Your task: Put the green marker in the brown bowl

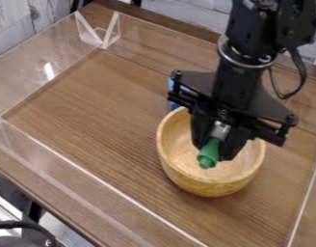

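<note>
The brown bowl [187, 172] sits on the wooden table at the right of centre, round and light wood with a thick rim. My gripper [223, 133] hangs straight down over the bowl's inside, shut on the green marker [214, 152]. The marker points steeply down, its green end low inside the bowl near the bottom. Its upper part shows between the fingers. Whether the tip touches the bowl floor I cannot tell.
Clear plastic walls [51, 68] fence the wooden table top [96, 111] at the left and back, with a folded clear piece [99, 31] at the far left corner. The black arm [266, 39] rises at the upper right.
</note>
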### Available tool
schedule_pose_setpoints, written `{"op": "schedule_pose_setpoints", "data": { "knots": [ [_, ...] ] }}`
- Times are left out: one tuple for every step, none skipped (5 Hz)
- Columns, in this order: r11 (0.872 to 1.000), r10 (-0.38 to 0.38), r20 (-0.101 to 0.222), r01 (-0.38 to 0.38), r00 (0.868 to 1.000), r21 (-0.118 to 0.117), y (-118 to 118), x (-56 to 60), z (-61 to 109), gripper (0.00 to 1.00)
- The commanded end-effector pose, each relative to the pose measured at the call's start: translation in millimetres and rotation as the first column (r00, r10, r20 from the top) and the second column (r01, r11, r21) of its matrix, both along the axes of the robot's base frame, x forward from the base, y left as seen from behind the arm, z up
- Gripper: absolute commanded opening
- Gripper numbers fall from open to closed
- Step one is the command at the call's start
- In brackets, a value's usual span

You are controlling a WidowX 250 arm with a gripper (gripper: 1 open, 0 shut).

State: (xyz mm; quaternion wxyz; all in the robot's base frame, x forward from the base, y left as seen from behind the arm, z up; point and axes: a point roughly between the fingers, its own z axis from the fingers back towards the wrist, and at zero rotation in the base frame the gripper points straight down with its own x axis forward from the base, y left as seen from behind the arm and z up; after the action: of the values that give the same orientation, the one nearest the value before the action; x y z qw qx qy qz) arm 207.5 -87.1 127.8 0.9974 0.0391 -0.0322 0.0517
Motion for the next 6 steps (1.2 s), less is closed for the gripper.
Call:
{"op": "schedule_pose_setpoints", "data": {
  "knots": [
    [1.0,0.009,0.047,-0.008,0.999,-0.023,1.9,3.0,11.4,0.0],
    [1.0,0.009,0.048,-0.008,0.999,-0.025,1.7,2.9,10.8,0.0],
    [1.0,0.009,0.049,-0.007,0.999,-0.027,1.5,2.8,10.4,0.0],
    [0.999,0.009,0.051,-0.007,0.999,-0.032,2.3,2.4,9.3,0.0],
    [0.999,0.008,0.054,-0.006,0.998,-0.037,3.0,2.1,8.0,0.0],
    [0.999,0.007,0.058,-0.004,0.998,-0.043,3.7,2.1,7.0,0.0]
  ]
}}
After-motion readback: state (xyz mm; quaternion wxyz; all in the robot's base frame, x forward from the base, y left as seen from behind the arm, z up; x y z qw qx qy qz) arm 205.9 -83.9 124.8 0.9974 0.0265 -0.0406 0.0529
